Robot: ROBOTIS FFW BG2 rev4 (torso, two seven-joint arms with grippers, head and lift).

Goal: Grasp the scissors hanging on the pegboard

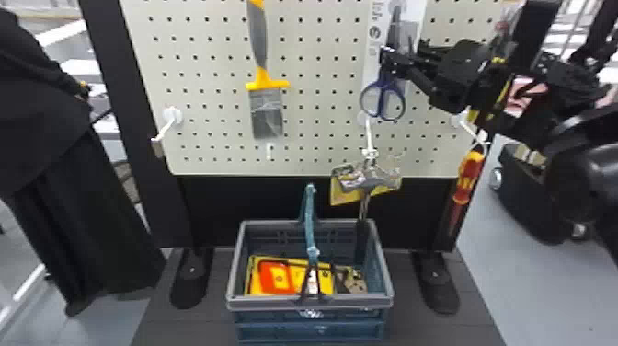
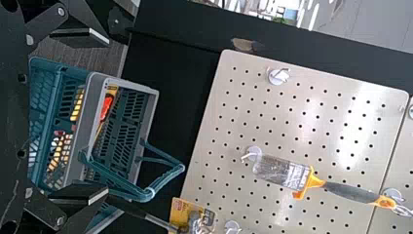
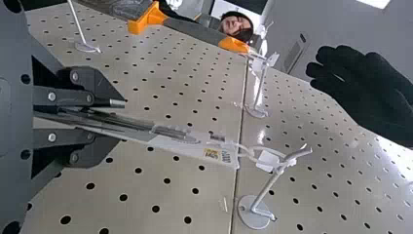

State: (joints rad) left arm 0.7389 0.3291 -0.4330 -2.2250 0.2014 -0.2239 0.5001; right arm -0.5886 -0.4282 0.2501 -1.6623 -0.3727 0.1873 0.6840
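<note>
Scissors [image 1: 383, 99], blue-handled in a white card pack, hang on the cream perforated pegboard [image 1: 202, 115], upper right of the head view.
The black right gripper [image 1: 391, 57] has its 2 jaws pinching the pack; the black left gripper [image 2: 95, 114] holds its jaws spread, with the grey-rimmed blue plastic basket [image 2: 124, 131] beyond.

This is looking like a hardware-shop aisle — or a mock-up of one. A perforated pegboard [image 1: 207, 92] is standing upright, and goods are hanging from its white hooks [image 1: 171, 116] the way retail stock does: a paintbrush [image 1: 266, 106], scissors [image 1: 384, 96] on a printed card, a tool on a yellow backing card [image 1: 365, 180], a red-and-yellow screwdriver [image 1: 468, 175]. A plastic shopping basket [image 1: 276, 302] is sitting on the dark base below — packaged items are lying inside it.
</note>
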